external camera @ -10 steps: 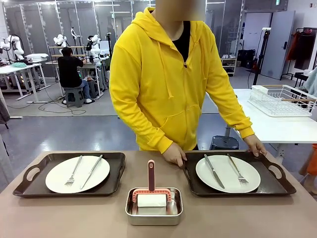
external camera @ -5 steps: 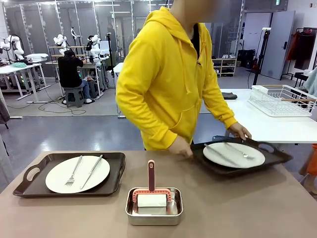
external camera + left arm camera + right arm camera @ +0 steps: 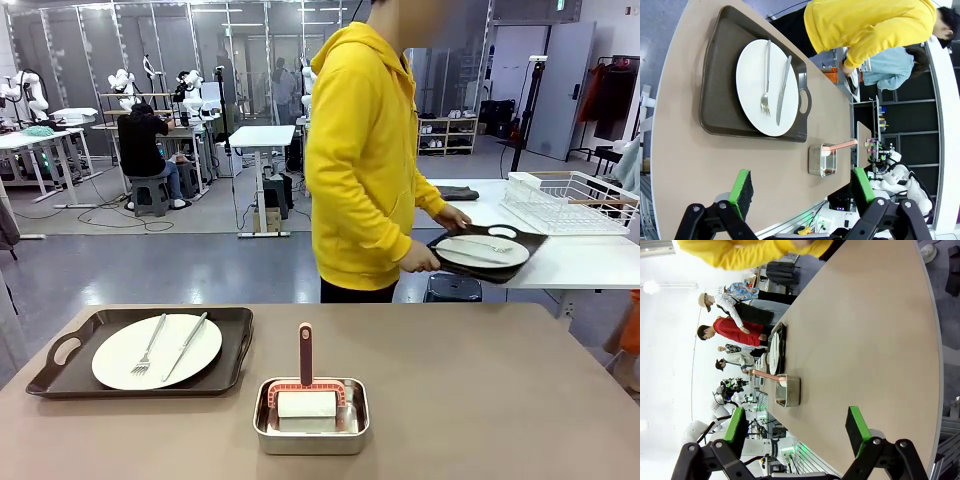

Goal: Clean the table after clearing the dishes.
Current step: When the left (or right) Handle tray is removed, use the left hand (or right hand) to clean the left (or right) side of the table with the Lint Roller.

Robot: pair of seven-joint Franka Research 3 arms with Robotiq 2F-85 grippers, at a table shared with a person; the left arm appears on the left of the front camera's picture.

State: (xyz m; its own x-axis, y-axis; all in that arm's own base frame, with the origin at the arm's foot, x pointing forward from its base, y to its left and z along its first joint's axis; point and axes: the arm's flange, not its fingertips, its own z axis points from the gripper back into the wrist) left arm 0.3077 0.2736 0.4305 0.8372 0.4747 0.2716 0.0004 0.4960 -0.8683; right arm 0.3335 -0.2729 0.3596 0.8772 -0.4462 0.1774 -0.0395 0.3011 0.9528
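The taupe table (image 3: 480, 400) holds one dark tray (image 3: 238, 345) at its left with a white plate (image 3: 115, 362), a fork (image 3: 148, 348) and a knife (image 3: 184, 346). A person in a yellow hoodie (image 3: 365, 160) stands past the far edge, turned right, holding a second tray (image 3: 531, 241) with its plate (image 3: 480, 253) over the white side table (image 3: 570, 262). My left gripper (image 3: 802, 185) is open above the table, short of the tray (image 3: 720, 75) and plate (image 3: 752, 90). My right gripper (image 3: 796, 425) is open over bare tabletop (image 3: 865, 340).
A steel pan (image 3: 311, 432) at the near centre holds a white pad with a pink upright handle (image 3: 305, 352); the pan (image 3: 821, 160) also lies ahead of my left gripper and the pan (image 3: 789, 391) beyond my right. A wire rack (image 3: 575, 200) stands on the white table.
The person lifted the right tray with its plate and cutlery off the table, turned, and carried it right to the white table. The left tray and the pan stayed put.
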